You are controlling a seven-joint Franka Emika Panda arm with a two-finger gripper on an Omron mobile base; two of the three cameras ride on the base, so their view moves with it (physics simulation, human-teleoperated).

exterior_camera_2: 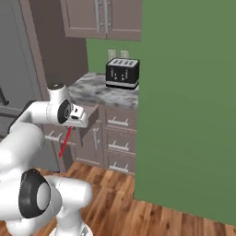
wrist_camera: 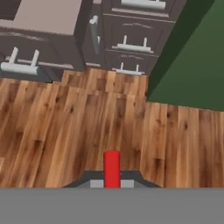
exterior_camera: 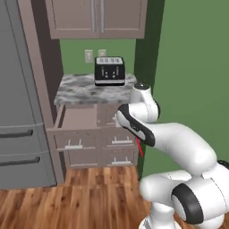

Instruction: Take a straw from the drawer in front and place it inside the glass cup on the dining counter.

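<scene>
The gripper point(exterior_camera_2: 69, 127) is clamped shut on the red straw point(exterior_camera_2: 64, 143), which hangs from it left of centre in the right base view, clear of the open drawer point(exterior_camera: 76, 120). The carry is in hand; next the base likely must turn toward the dining counter and its glass cup.

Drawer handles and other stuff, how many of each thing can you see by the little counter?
Toaster: 1
Straw, red, in the gripper: 1
Open drawer: 1
Wall sockets above the small counter: 2
Fridge: 1
Total: 6
</scene>
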